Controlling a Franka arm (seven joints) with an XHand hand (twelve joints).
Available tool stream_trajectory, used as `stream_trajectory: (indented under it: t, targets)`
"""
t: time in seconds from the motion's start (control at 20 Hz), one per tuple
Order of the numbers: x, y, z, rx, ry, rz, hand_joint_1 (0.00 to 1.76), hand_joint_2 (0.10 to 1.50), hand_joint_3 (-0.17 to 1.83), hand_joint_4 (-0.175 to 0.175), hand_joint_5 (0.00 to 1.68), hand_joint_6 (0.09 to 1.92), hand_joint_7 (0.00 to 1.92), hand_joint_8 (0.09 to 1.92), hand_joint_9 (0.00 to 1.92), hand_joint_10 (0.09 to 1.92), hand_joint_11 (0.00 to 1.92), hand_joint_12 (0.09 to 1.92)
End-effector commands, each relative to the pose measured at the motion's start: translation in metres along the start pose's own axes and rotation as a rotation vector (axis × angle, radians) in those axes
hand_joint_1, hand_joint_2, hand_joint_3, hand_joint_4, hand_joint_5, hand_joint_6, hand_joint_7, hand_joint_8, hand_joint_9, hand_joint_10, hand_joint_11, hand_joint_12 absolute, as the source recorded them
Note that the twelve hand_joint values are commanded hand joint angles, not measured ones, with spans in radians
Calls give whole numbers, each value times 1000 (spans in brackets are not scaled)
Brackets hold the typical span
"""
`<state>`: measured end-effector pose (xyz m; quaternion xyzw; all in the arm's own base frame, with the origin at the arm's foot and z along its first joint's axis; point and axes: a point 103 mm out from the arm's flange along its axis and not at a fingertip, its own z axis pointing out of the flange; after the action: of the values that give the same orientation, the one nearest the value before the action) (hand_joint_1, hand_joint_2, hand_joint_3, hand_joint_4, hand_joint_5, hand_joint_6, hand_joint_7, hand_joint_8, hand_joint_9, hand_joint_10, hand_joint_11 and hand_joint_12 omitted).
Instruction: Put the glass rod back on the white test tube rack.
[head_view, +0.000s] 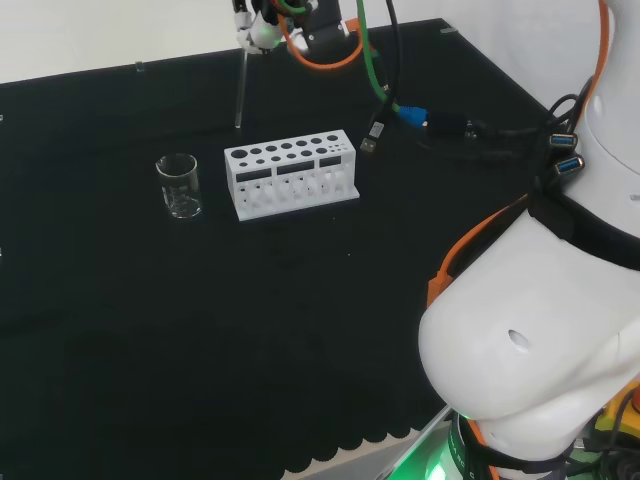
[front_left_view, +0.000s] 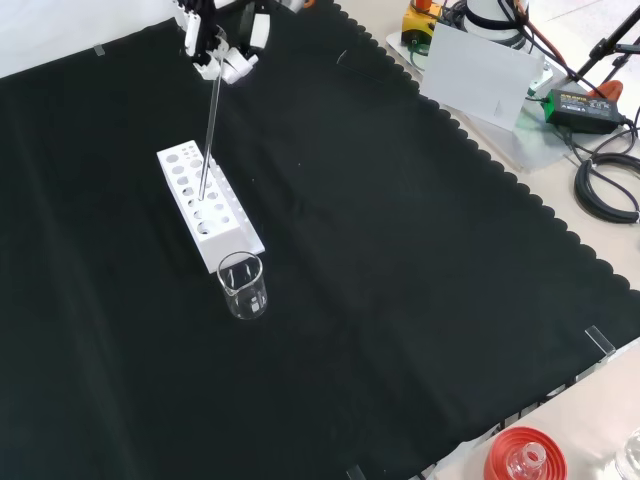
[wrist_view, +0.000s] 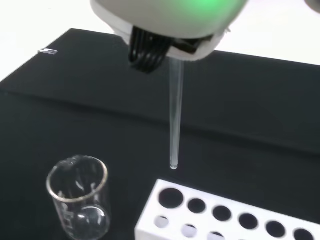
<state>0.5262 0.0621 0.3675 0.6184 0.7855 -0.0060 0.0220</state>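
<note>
At the head view's top edge, my hand (head_view: 262, 28) pinches the glass rod (head_view: 240, 90) upright. Its tip hangs apparently just clear above the white rack (wrist_view: 220, 215), beside the beaker (wrist_view: 78, 195); open cloth (front_left_view: 400, 250) lies around.

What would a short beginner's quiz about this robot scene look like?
1. True or false: the glass rod already sits in a hole of the white test tube rack.
2. What does the hand hold? A) beaker B) glass rod C) nothing
3. Fill in: in the front view the glass beaker stands just in front of the ____.

Key: 1 false, its tip hangs above the rack. 2 B. 3 rack.
</note>
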Motion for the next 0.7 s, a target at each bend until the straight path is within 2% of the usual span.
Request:
stream_trajectory:
  t: [0.05,0.7]
  targets:
    - [-14,-6,4,14,-8,19,1219,572,842,-175,1249,794,1673,622,1883,348,1709,710]
    - [-22,-16,14,36,-8,37,1218,571,844,-175,1251,792,1674,620,1885,346,1710,710]
